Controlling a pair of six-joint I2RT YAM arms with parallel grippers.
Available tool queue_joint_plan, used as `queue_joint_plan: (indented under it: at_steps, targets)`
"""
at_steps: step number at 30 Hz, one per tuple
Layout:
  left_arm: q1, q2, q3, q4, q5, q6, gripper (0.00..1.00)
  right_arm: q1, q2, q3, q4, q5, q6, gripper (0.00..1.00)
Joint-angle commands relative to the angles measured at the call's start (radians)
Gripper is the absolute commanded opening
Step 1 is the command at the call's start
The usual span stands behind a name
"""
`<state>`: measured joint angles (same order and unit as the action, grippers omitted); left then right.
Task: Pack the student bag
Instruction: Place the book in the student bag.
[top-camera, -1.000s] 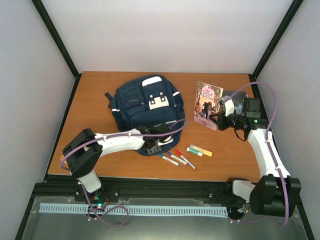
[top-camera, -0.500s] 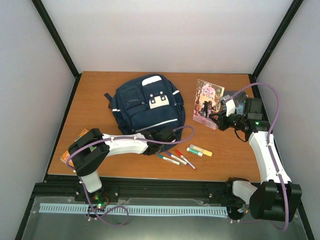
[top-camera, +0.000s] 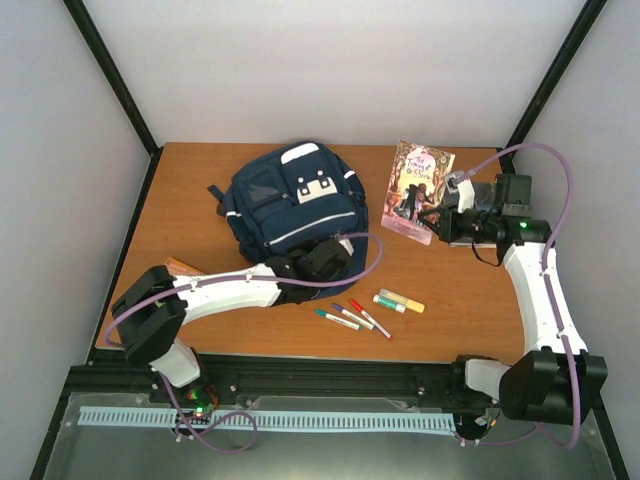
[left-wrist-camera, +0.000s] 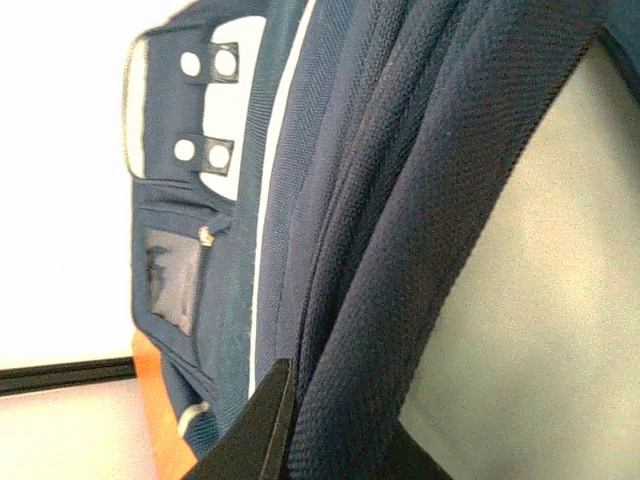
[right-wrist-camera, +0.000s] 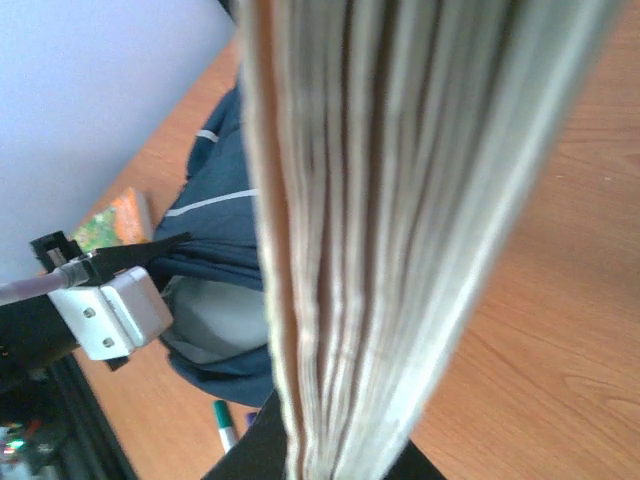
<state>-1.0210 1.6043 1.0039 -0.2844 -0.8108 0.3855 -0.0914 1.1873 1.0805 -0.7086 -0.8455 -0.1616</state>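
Note:
The student bag (top-camera: 290, 205), navy with white stripes, lies at the table's middle back. My left gripper (top-camera: 335, 250) is shut on the bag's near opening rim, holding it up. In the left wrist view the ribbed navy rim (left-wrist-camera: 420, 200) is pinched in my left gripper (left-wrist-camera: 340, 430), with the grey lining (left-wrist-camera: 540, 300) showing beside it. My right gripper (top-camera: 440, 222) is shut on a pink-covered book (top-camera: 420, 190), held upright off the table to the right of the bag. The book's page edges (right-wrist-camera: 380, 200) fill the right wrist view, running down into my right gripper (right-wrist-camera: 330, 460).
Several markers (top-camera: 350, 315) and two thick highlighters (top-camera: 400, 302) lie near the front edge, right of my left arm. An orange book (top-camera: 180, 266) lies partly hidden under the left arm. Black frame posts and grey walls close in the table.
My left gripper has shut on the bag's near rim and pulled it open and up. My right arm has raised the book and tilted it more upright.

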Motion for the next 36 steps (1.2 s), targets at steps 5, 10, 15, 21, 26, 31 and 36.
queue_joint_plan:
  at_steps: [5,10,15,21,26,31,36]
  targets:
    - [0.019,-0.118,0.120,0.169,-0.124,-0.011,0.01,-0.003,0.057,0.087,-0.268,-0.198,0.047,0.03]
    - [0.059,-0.136,0.142,0.169,-0.069,-0.055,0.01,0.002,0.076,0.034,-0.341,-0.244,0.028,0.03]
    - [0.112,-0.159,0.145,0.142,-0.017,-0.138,0.01,0.035,0.113,0.044,-0.460,-0.283,-0.015,0.03]
    - [0.131,-0.197,0.110,0.159,0.009,-0.179,0.01,0.153,0.130,-0.018,-0.431,-0.276,0.018,0.03]
    - [0.131,-0.227,0.081,0.184,-0.006,-0.180,0.01,0.248,0.146,-0.056,-0.373,-0.284,0.058,0.03]
    - [0.131,-0.260,0.069,0.210,0.026,-0.170,0.01,0.320,0.180,-0.081,-0.327,-0.302,0.088,0.03]
    - [0.131,-0.295,0.036,0.253,0.070,-0.158,0.01,0.391,0.258,-0.049,-0.307,-0.306,0.080,0.03]
